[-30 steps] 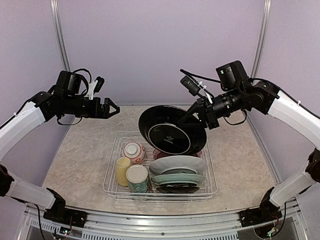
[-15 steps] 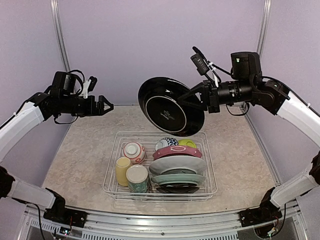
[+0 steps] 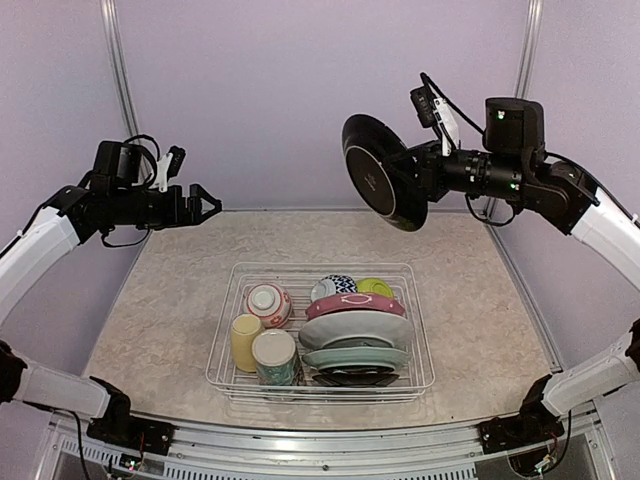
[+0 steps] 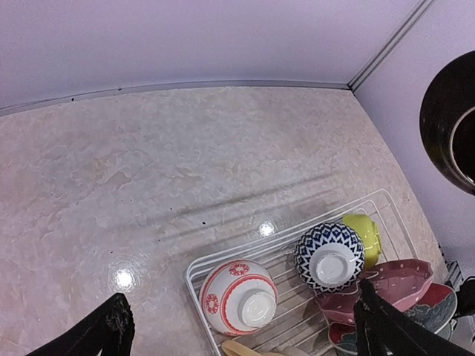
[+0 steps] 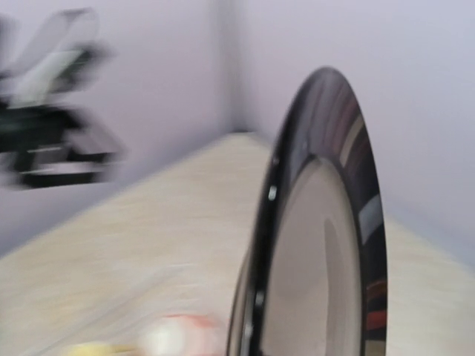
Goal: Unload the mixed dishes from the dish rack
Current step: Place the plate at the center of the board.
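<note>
Top external view, item one: black plate (image 3: 378, 172), out of the dish rack (image 3: 320, 266). It is held on edge high over the rear right of the desk (image 3: 170, 300), and my right tool (image 3: 418, 176) is clamped on its rim. A second ago it hung low over the rack's far half; it has since risen and swung right, well clear of the rack. I judge one dish extracted, with placement still owed.

Item two: left tool (image 3: 203, 204), spread wide, holding nothing, drawn back slightly leftward.

Item three, remaining in the rack:
- pale yellow mug (image 3: 245, 340)
- floral cup (image 3: 275, 358)
- red-patterned bowl (image 3: 267, 302)
- black-and-white bowl (image 3: 336, 285) and lime-green bowl (image 3: 376, 287), both now uncovered
- pink plate (image 3: 355, 304)
- grey-white plate (image 3: 355, 328)
- teal plate (image 3: 355, 357)

Right wrist view is smeared by motion.
</note>
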Controlling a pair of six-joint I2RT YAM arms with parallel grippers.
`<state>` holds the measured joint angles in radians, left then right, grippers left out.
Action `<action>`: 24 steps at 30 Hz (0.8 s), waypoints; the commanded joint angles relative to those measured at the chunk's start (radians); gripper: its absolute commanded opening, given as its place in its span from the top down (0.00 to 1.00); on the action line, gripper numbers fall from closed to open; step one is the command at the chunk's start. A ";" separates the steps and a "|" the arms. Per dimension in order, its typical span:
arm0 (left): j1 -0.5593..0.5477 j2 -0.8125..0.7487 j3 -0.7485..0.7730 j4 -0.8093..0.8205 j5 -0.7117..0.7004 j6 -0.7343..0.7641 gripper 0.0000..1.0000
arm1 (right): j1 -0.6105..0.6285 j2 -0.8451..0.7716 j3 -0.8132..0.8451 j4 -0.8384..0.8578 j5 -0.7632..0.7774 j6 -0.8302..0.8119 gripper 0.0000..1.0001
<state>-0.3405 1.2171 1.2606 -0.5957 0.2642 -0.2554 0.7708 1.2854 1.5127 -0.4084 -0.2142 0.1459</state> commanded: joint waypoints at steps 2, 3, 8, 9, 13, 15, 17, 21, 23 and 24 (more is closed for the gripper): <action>0.013 -0.014 -0.011 0.010 0.013 -0.009 0.01 | -0.020 -0.058 -0.018 0.055 0.550 -0.114 1.00; 0.014 -0.016 -0.010 0.008 0.014 -0.010 0.01 | -0.022 -0.058 -0.030 0.044 0.607 -0.127 1.00; 0.044 -0.029 -0.002 0.006 0.048 -0.027 0.01 | -0.064 -0.032 -0.074 -0.032 0.794 -0.135 1.00; 0.055 -0.035 -0.002 0.009 0.056 -0.031 0.01 | -0.084 -0.030 -0.093 -0.037 0.812 -0.135 1.00; 0.089 -0.056 -0.014 0.026 0.051 -0.041 0.01 | -0.193 -0.020 -0.176 -0.042 0.772 -0.097 1.00; 0.103 -0.057 -0.012 0.023 0.054 -0.044 0.01 | -0.246 0.003 -0.222 -0.024 0.758 -0.100 1.00; 0.107 -0.053 -0.013 0.023 0.057 -0.045 0.01 | -0.291 0.052 -0.261 0.000 0.759 -0.120 1.00; 0.107 -0.033 -0.011 0.017 0.055 -0.041 0.01 | -0.368 0.149 -0.310 0.083 0.763 -0.208 1.00; 0.109 -0.022 -0.007 0.010 0.045 -0.038 0.01 | -0.393 0.211 -0.313 0.124 0.803 -0.251 1.00; 0.110 -0.019 -0.006 0.007 0.039 -0.035 0.01 | -0.405 0.244 -0.305 0.134 0.805 -0.262 1.00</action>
<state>-0.2367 1.1774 1.2606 -0.5846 0.3080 -0.2909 0.4076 1.4624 1.1900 -0.4625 0.5045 -0.0074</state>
